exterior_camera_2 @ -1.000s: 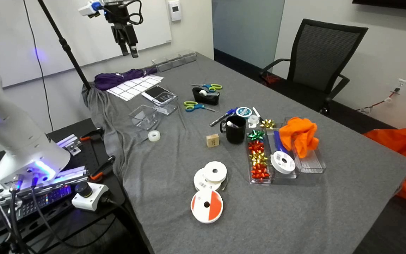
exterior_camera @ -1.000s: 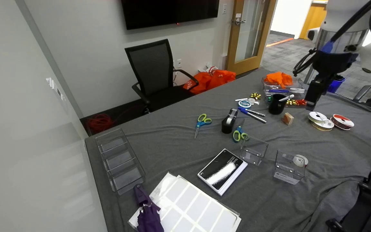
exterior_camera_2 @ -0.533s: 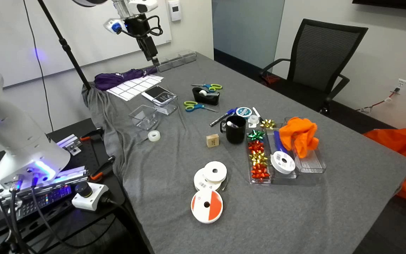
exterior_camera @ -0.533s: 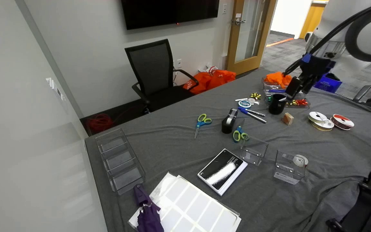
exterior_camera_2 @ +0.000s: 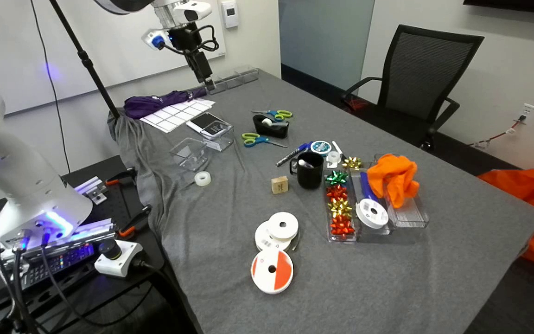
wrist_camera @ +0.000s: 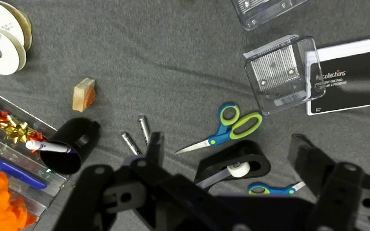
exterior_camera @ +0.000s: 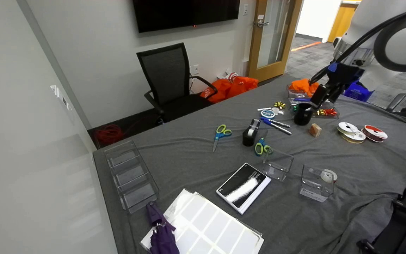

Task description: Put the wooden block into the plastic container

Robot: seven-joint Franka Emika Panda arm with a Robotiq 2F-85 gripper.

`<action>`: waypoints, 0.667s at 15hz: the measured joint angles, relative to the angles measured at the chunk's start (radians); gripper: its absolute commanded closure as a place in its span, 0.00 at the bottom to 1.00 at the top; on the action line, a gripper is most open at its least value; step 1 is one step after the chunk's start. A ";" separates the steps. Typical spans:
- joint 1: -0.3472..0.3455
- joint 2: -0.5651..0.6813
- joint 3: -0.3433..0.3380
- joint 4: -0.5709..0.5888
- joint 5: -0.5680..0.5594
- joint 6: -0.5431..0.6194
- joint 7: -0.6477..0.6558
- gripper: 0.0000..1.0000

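Tool (wrist_camera: 228, 146) has swung inward from robot-side edge of tabletop (exterior_camera_2: 364, 283); jaws spread, nothing held. Wooden block (exterior_camera_2: 279, 185) mid-tabletop, near mug (exterior_camera_2: 311, 176); plastic container (wrist_camera: 283, 73) closer to whiteboard (exterior_camera_2: 114, 51) edge. Approach likely begun; grasp pending.

a black mug (exterior_camera_2: 310, 176) holds a marker (wrist_camera: 50, 147) near what may be an orange glove (exterior_camera_2: 393, 178).

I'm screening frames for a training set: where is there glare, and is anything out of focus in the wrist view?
In an exterior view, a white glare patch covers part of the black-topped box; in an exterior view, a blue-white glow lights the robot's base; in the wrist view, the gripper fingers look soft, while the wooden block looks fairly crisp.
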 measured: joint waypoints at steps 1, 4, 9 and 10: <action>0.000 0.000 0.000 0.000 0.000 0.000 0.000 0.00; 0.000 0.000 0.000 0.000 0.003 0.000 0.000 0.00; -0.002 0.018 -0.039 0.000 0.098 0.031 -0.057 0.00; -0.004 0.028 -0.053 0.000 0.123 0.044 -0.080 0.00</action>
